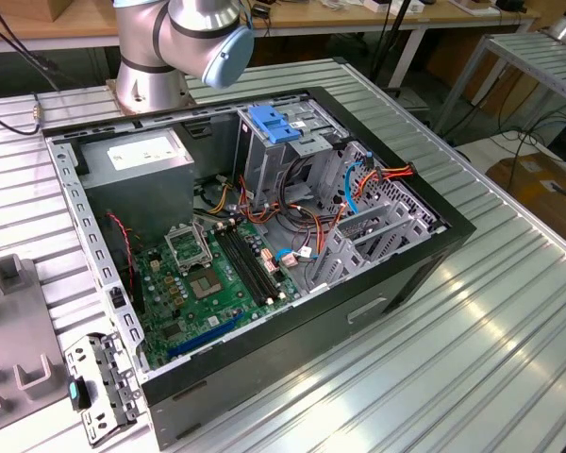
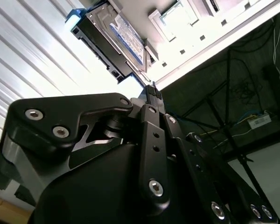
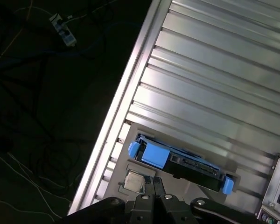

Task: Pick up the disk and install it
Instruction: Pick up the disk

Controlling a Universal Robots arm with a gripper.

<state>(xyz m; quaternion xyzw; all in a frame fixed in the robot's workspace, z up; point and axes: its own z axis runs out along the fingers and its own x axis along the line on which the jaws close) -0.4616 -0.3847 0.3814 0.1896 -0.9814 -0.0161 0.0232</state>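
Disk point(image 3: 186, 164) sits in a grey tray on the ribbed metal table point(image 3: 214, 70), close to the table's edge. It is just ahead of the gripper point(image 3: 154, 184) and a little to one side of the line the fingertips point along. Its bright blue carrier frame point(image 3: 154, 155) wraps the end nearer that line, and the dark body stretches away from it.

In both wrist views the two fingers are pressed together at their tips with nothing between them. In the second wrist view the gripper point(image 2: 152, 91) ends short of the disk's point(image 2: 113, 39) near corner, near it but, as far as I can judge, not touching.

The disk's long axis runs crosswise to the direction the fingers point, so it presents a long side to them. That axis looks roughly parallel to the line along which the fingers would part, so as things stand the jaws are lined up with its length, not its width.

A small square chip point(image 3: 132, 181) sits beside the fingertips, on the side away from the disk's body. In the exterior view the open computer case point(image 1: 434, 236) rests on the same table.
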